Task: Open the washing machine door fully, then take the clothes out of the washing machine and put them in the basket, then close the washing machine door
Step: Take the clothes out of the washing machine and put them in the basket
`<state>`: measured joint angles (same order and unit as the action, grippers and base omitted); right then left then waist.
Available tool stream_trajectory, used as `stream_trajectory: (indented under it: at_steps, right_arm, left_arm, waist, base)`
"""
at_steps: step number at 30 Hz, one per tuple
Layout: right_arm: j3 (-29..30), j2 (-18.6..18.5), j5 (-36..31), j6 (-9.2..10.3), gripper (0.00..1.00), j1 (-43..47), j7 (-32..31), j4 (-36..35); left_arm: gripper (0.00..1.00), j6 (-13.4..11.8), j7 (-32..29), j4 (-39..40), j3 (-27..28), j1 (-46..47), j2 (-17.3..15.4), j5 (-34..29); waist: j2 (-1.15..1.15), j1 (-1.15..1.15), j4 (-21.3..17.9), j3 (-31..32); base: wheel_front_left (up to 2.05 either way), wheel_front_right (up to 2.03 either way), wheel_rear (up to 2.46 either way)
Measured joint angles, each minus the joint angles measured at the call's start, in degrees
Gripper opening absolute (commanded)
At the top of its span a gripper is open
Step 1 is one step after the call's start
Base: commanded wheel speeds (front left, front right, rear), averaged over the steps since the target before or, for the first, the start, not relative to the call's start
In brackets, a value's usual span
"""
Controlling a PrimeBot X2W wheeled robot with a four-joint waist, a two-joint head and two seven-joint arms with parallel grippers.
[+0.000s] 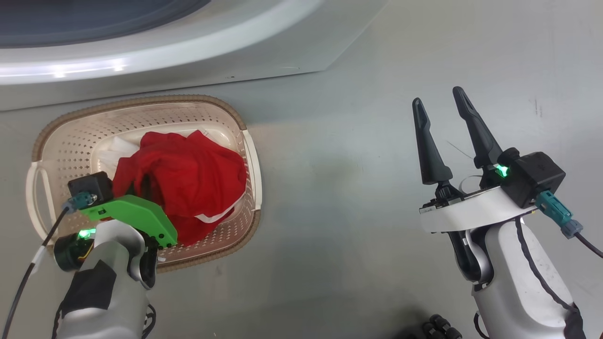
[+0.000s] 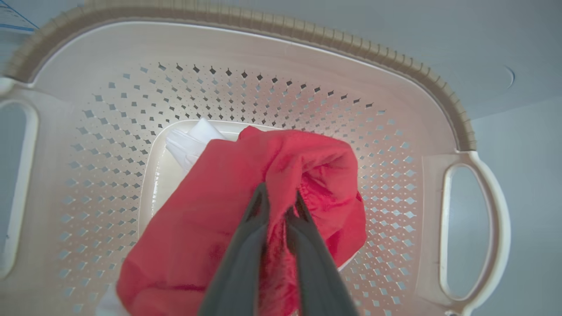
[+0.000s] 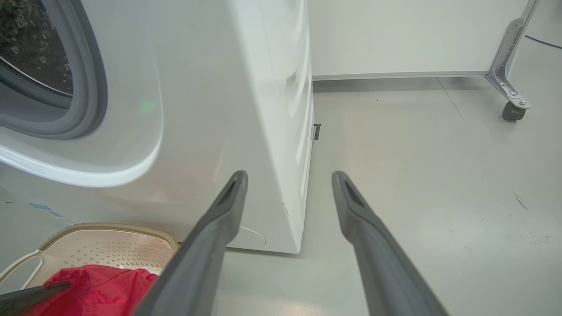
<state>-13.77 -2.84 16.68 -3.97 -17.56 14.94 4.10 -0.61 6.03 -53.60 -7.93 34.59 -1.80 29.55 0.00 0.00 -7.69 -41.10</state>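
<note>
The clothes (image 1: 188,174), a bright red bundle with white trim, lie in the cream basket (image 1: 188,100) on the floor in front of the washing machine (image 1: 188,52). My left gripper (image 2: 281,199) reaches down into the basket (image 2: 307,33), its narrow jaws pinching a fold of the clothes (image 2: 210,206). In the head view its fingers reach past the green wrist mount (image 1: 132,214) into the red cloth. My right gripper (image 1: 438,96) hangs open and empty over bare floor to the right. The washing machine door is out of view. The right wrist view shows the grey gasket (image 3: 88,87) and steel drum (image 3: 30,44).
The washer's white side panel (image 3: 272,131) ends at a corner next to my right gripper (image 3: 290,175). A metal leg with a caster (image 3: 511,109) stands by the far wall. Grey floor spreads to the right of the basket (image 3: 105,227).
</note>
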Motion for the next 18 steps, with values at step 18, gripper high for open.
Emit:
stream_trajectory:
  at_steps: [18]
  right_arm:
    - [-0.5,0.0,0.9,-0.19,1.00,0.7,0.0,3.5]
  left_arm:
    - [1.00,3.2,8.2,-0.5,-2.4,-0.4,0.2,-2.0]
  waist:
    - [0.00,0.00,0.9,8.0]
  base:
    - [0.00,0.00,0.00]
